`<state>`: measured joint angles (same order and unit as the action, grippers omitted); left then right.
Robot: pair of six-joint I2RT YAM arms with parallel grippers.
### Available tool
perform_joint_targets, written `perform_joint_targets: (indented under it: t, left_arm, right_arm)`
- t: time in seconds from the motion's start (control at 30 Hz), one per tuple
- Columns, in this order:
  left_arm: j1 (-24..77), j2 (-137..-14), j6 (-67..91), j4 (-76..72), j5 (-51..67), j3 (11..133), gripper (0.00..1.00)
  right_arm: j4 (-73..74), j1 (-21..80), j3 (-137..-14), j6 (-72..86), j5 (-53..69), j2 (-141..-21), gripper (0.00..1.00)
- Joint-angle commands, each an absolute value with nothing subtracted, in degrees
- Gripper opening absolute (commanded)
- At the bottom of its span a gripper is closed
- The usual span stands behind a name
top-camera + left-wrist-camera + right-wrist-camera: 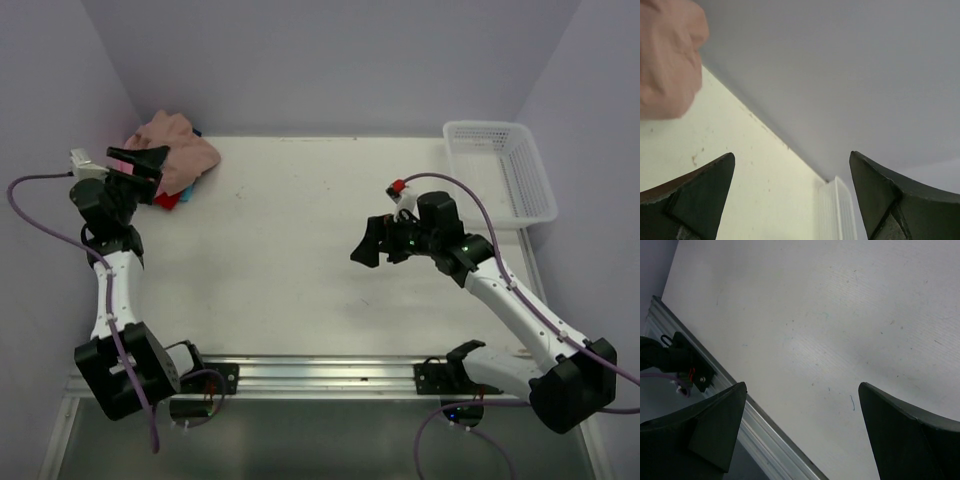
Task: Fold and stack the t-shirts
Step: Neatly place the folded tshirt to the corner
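A dusty-pink t-shirt (178, 148) lies crumpled on top of a small stack at the table's far left corner, with a red shirt (166, 201) and a sliver of blue (186, 193) showing under it. My left gripper (140, 160) is open and empty, high above the near left side of that pile; the pink cloth (667, 57) fills the upper left of the left wrist view. My right gripper (368, 243) is open and empty, above the bare table middle, far from the shirts.
A white plastic lattice basket (500, 170) stands at the far right and shows small in the left wrist view (837, 210). The walls close in at the back and sides. A metal rail (770, 440) runs along the table's near edge.
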<state>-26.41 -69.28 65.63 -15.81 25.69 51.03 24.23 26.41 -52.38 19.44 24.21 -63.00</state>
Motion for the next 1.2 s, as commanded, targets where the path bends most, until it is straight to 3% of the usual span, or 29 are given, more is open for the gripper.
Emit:
perform_joint_targets:
  t: [0.0, 0.23, 0.53, 0.8, 1.17]
  left_arm:
    - [-22.69, -64.19, 55.13, -16.43, 37.07, 45.80, 1.00]
    - [-6.95, -54.68, 36.14, -6.34, 48.06, 42.01, 1.00]
    - [4.38, -47.29, 30.77, -3.95, 56.68, 39.64, 1.00]
    - [16.68, -49.48, 22.68, 1.06, 50.81, 34.38, 1.00]
    - [22.94, -58.09, 22.67, -3.07, 50.27, 37.18, 1.00]
  right_arm:
    - [22.41, 26.54, -51.33, 20.21, 25.84, -63.10, 0.99]
    - [22.76, 26.54, -49.31, 21.80, 23.47, -58.01, 0.99]
    - [21.54, 26.54, -46.67, 23.82, 22.24, -53.97, 0.99]
    - [18.99, 26.63, -42.37, 24.61, 19.78, -52.21, 0.99]
    - [19.78, 26.63, -43.24, 23.64, 19.42, -54.66, 0.99]
